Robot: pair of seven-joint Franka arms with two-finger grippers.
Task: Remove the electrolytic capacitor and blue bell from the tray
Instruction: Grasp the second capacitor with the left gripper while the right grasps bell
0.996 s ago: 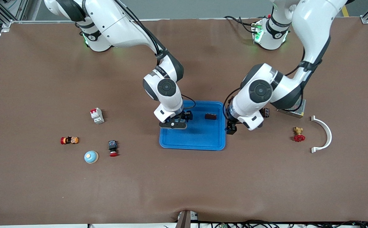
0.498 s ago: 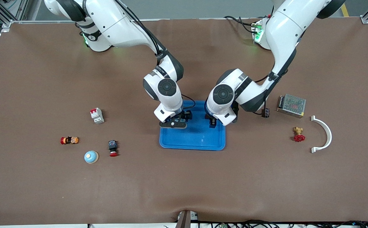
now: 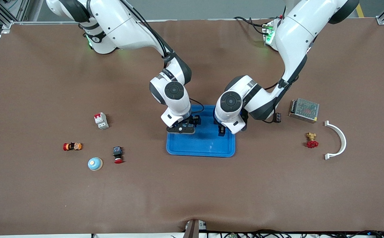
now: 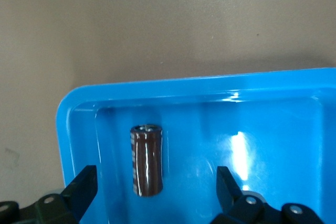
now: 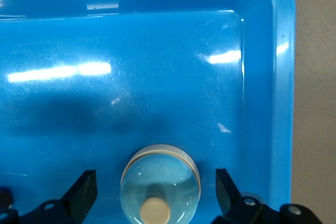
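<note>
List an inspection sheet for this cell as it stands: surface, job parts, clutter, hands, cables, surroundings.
Surface: brown table, mat smooth at the camera-side edge.
Job's things: capacitor lying on its side in the blue tray; bell upright in the same tray.
Clutter: toward the right arm's end, circuit breaker, orange-red part, red push button, second bell; toward the left arm's end, power supply, small dark part, red valve, white curved bracket.
Hands: left hand open, straddling the capacitor; right hand open, straddling the bell.
Cables: black leads by the left arm's base.
Surroundings: metal frame post.
</note>
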